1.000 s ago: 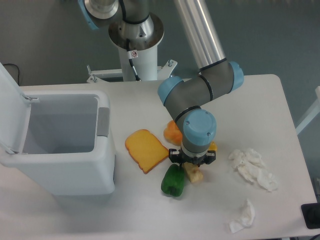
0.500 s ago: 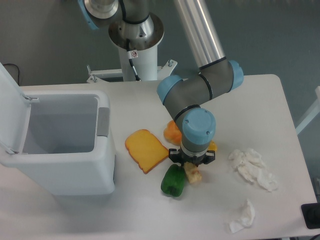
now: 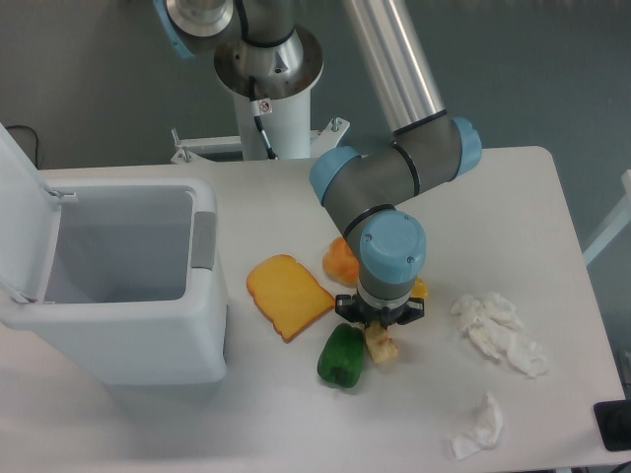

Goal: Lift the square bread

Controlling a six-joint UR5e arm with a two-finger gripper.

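Beige bread (image 3: pixel 383 345), green pepper (image 3: pixel 341 356), orange-yellow toast (image 3: pixel 287 295).

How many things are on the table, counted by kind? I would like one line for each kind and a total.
Bread pieces: 3, the square bread, toast slice, orange bun
Green pepper: 1
Crumpled tissues: 2
Bin: 1
Total: 7

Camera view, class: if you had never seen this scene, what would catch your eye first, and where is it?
First, the grey-and-blue robot arm reaching down mid-table, its gripper right over the square bread, beside the green pepper. Next, the orange-yellow toast slice lying flat to the left, and the big white open bin at the table's left edge. Crumpled white tissues lie to the right.
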